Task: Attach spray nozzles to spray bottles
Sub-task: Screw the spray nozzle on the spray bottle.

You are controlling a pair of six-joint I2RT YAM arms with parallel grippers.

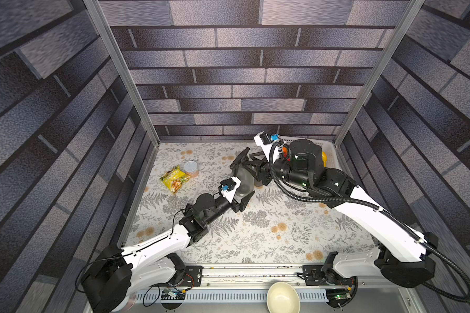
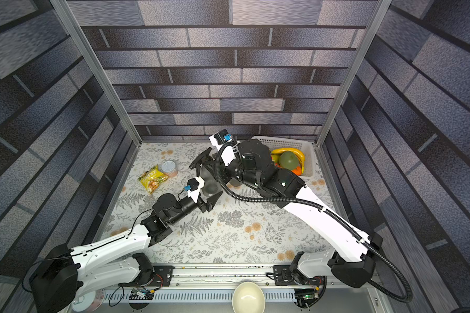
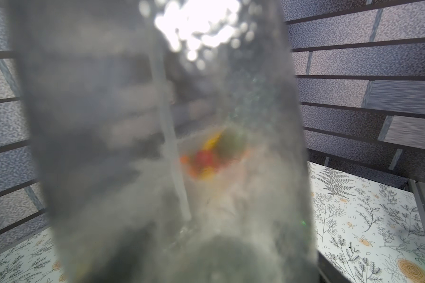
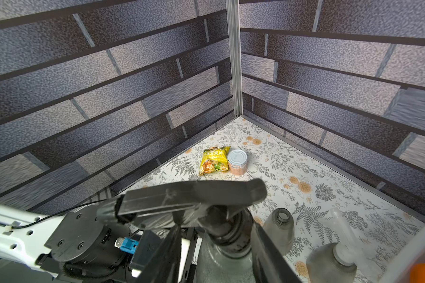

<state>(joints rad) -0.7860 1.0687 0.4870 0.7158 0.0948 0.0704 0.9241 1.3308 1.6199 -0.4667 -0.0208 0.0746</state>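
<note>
- The bottle [image 1: 244, 180] is held upright in the air above the middle of the table, a little to the far side. The left gripper [image 1: 241, 193] is closed around its lower body and holds it.
- A black nozzle [image 4: 194, 198] sits on the bottle's neck, and the dip tube [image 3: 172, 137] hangs down inside.
- The right gripper [image 4: 216, 229] reaches in from the right with one finger on each side of the collar. A gap shows on one side, so it looks partly open and grips nothing.
- The long axis of the bottle is vertical, so I think the right fingers should draw back level to the right.
- An open bottle [image 4: 279, 230] stands just right of it, nearer to the right arm.
</note>
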